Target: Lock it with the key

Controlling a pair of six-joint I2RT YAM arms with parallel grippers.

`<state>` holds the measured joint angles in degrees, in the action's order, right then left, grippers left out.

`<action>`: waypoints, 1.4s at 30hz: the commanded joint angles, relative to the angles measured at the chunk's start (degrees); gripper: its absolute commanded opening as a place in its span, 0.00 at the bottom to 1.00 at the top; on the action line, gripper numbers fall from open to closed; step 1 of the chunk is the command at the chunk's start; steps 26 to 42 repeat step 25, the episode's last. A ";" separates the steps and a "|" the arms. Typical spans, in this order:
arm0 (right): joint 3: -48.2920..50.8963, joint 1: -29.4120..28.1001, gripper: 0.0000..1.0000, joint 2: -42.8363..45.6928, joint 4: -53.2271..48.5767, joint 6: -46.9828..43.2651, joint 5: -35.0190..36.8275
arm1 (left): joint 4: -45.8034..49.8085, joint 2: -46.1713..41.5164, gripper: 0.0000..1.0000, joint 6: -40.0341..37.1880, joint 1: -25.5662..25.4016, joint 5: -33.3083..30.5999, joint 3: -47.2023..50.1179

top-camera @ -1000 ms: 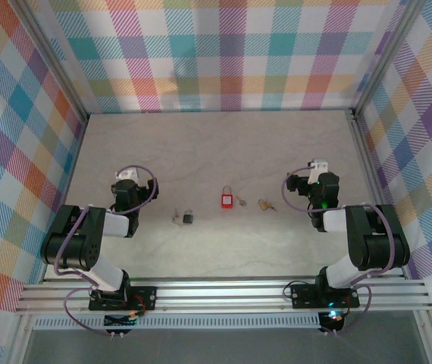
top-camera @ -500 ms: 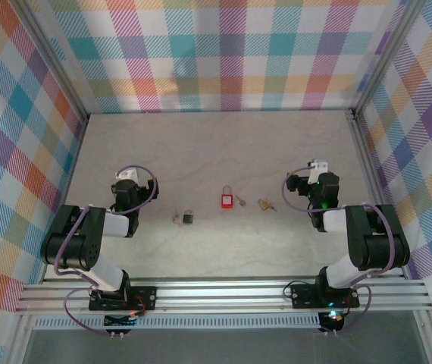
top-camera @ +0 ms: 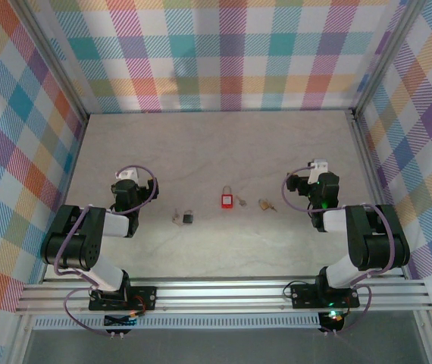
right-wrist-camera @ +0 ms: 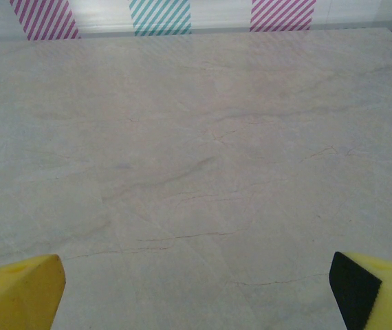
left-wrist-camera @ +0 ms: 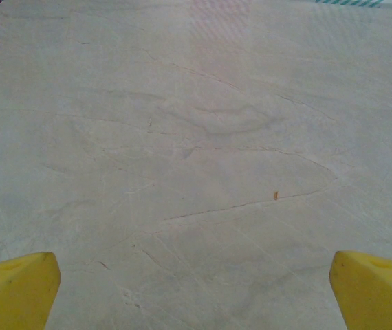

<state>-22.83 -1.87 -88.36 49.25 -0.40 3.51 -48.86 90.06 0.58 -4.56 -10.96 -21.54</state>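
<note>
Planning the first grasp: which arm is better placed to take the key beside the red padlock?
Probably right: the key lies right of the red padlock, nearer the open right gripper.

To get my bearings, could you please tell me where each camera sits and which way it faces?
Top external: above and behind the bases, looking down at the table, red padlock and black padlock; left arm and right arm show.
Left wrist: on the left wrist, facing bare table; open left end effector shows yellow fingertips.
Right wrist: on the right wrist, facing across the table to the patterned wall; open right end effector shows.
Shared: top external and right wrist both see that wall.
</note>
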 commanded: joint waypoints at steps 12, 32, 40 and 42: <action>0.29 0.17 0.99 -0.24 1.70 0.67 -1.09 | -2.73 0.35 1.00 -0.50 0.69 0.76 -0.78; 0.31 0.16 0.99 -0.24 1.72 0.76 -1.13 | -0.48 0.38 1.00 -2.42 0.67 5.64 -1.95; 0.31 0.16 0.99 -0.24 1.72 0.76 -1.13 | -0.48 0.38 1.00 -2.42 0.67 5.64 -1.95; 0.31 0.16 0.99 -0.24 1.72 0.76 -1.13 | -0.48 0.38 1.00 -2.42 0.67 5.64 -1.95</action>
